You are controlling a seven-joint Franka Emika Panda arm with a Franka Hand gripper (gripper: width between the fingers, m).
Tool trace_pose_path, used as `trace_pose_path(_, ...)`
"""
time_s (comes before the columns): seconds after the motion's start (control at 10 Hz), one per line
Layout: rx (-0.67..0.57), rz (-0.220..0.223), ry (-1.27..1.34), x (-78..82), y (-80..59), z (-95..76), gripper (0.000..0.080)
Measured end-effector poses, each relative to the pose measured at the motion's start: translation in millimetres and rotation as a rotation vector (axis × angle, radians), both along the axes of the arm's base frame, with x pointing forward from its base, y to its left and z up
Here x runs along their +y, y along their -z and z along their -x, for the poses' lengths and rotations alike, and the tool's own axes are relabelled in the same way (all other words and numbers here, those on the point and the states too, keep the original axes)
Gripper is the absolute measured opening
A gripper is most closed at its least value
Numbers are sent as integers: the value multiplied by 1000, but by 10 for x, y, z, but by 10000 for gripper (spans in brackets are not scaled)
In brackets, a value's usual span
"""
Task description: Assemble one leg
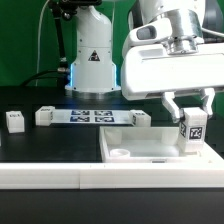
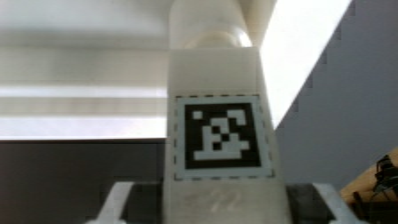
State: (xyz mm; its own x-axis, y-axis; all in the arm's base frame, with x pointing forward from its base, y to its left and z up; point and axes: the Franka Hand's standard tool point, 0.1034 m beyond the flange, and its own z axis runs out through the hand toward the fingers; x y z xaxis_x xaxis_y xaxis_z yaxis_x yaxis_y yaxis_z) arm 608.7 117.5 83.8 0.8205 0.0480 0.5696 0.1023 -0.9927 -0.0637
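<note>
Holding the leg [image 1: 193, 130] upright over a white panel [image 1: 150, 150].
The gripper [image 1: 189, 113] pinches the leg, tag facing outward.

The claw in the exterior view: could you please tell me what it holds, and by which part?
The claw holds the leg by its upper end, pinched on two opposite sides.

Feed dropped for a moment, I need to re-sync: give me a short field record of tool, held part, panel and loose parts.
tool: shut on the leg
leg: upright, tag facing the exterior camera, over the panel's end at the exterior view's right
panel: flat on table, near socket empty
seating: cannot tell
small post: loose, exterior view's left
marker board: behind panel
</note>
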Motion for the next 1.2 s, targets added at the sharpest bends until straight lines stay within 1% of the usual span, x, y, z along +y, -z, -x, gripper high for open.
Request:
trace_pose_path(0.2, 13, -1, -1, 0, 14, 3, 294)
trace_pose_path(0.3, 13, -1, -1, 0, 14, 3, 524)
trace_pose_path(0.4, 13, -1, -1, 0, 16, 4, 524)
trace_pose_path(0.5, 13, -1, -1, 0, 17, 4, 626)
trace_pose_path(0.9, 25, -1, -3, 3, 9, 10, 649)
trace_pose_path(1.1, 41, -6, -9, 12, -166, -23, 649)
trace_pose_path(1.2, 63, -8, -12, 14, -224, -27, 649)
